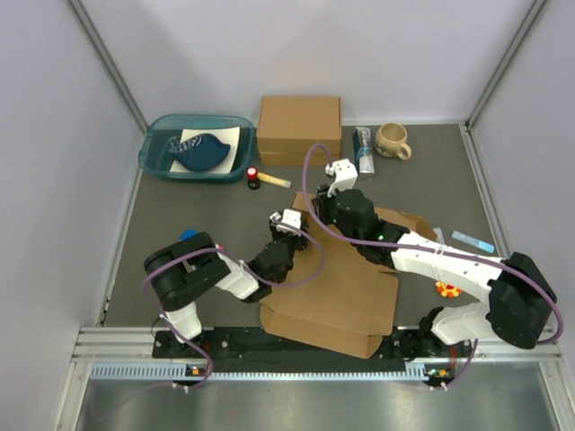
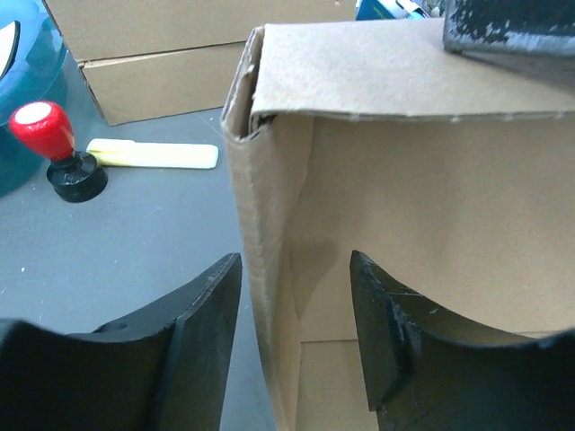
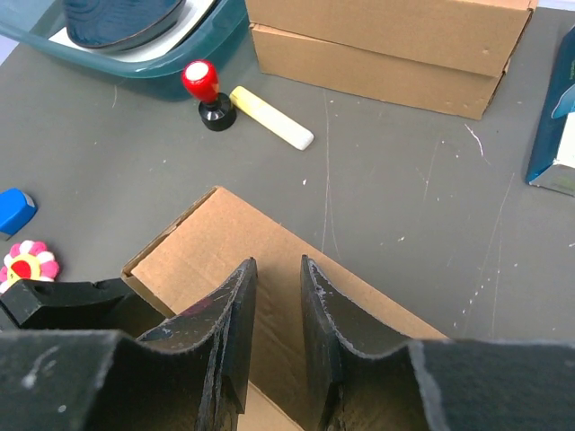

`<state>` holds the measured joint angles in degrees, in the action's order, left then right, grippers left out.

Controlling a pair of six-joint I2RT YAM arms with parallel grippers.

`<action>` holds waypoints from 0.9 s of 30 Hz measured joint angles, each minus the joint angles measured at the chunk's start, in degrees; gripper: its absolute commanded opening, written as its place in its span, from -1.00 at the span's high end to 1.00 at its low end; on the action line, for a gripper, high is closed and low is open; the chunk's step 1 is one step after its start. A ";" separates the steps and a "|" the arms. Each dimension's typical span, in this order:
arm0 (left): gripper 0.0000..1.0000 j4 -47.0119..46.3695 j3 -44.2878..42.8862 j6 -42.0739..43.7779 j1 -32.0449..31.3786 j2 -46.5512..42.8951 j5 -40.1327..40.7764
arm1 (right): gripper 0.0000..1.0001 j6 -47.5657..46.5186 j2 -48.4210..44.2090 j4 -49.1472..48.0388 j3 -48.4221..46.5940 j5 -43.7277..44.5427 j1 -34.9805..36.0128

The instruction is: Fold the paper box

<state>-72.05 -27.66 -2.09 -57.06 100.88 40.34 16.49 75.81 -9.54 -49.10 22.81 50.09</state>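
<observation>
The overhead view shows the paper box (image 1: 346,296), matte brown die-cut cardboard, lying on the grey worktop (image 1: 180,215) between both arms. Only the left wrist view shows one creased wall standing upright between the curved black fingers of the closing left end effector (image 2: 292,260). The right end effector (image 3: 278,265) sits narrowly parted at a folded flap; I cannot tell whether it grasps it.

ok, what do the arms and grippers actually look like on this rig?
Both the left arm and right arm have chunky black joint housings joined by white links, with a purple cable looping along each. A white block sits at each wrist. The left gripper and right gripper have two black, curved fingers, scuffed at the edges.
</observation>
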 measured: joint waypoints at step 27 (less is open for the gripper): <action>0.14 3.87 -2.99 1.29 1.88 1.86 -0.24 | 0.46 0.07 -0.02 -2.01 1.11 -0.09 -0.37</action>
<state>-68.18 -30.65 -0.80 -55.18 102.74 40.10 16.56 75.79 -11.55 -47.99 22.72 49.71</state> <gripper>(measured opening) 0.443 0.268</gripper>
